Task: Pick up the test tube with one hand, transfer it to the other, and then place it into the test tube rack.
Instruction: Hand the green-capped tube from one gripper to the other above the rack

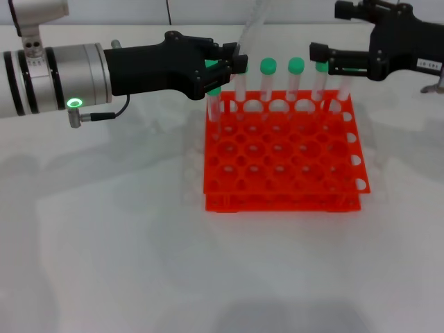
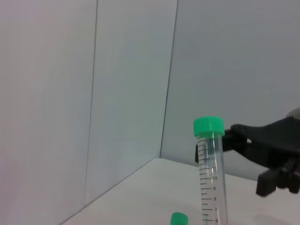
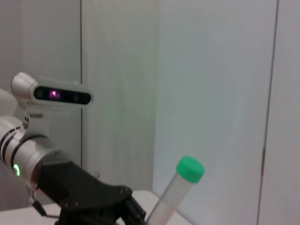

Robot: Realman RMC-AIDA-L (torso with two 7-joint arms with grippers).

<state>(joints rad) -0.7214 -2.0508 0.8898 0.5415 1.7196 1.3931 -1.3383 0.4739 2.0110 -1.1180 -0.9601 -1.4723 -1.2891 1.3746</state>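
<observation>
Head view: a pale grey-white surface (image 1: 104,243) carries a bright orange-red, two-tier square plastic test tube rack (image 1: 284,156) with a grid of round holes. Along its far row stand several slim clear plastic tubes with green caps (image 1: 296,66), upright in their holes.

The left arm, a silver-white wrist showing a green light (image 1: 73,103), reaches in horizontally from the left. Its black two-finger left gripper (image 1: 225,69) sits at the far-left corner of the rack. Its fingers (image 1: 223,52) are closed around the lower part of the slim clear green-capped test tube (image 1: 214,104), which is roughly upright with its lower end in the air above the rack. It is not seated.

The black right gripper (image 1: 326,61), bearing a small white label sticker (image 1: 429,64), is held above the far-right corner of the rack, close to the capped tubes there. Its fingers are parted and hold nothing.

Left wrist view: a graduated clear tube (image 2: 209,168) stands upright, with the right gripper beyond it.
</observation>
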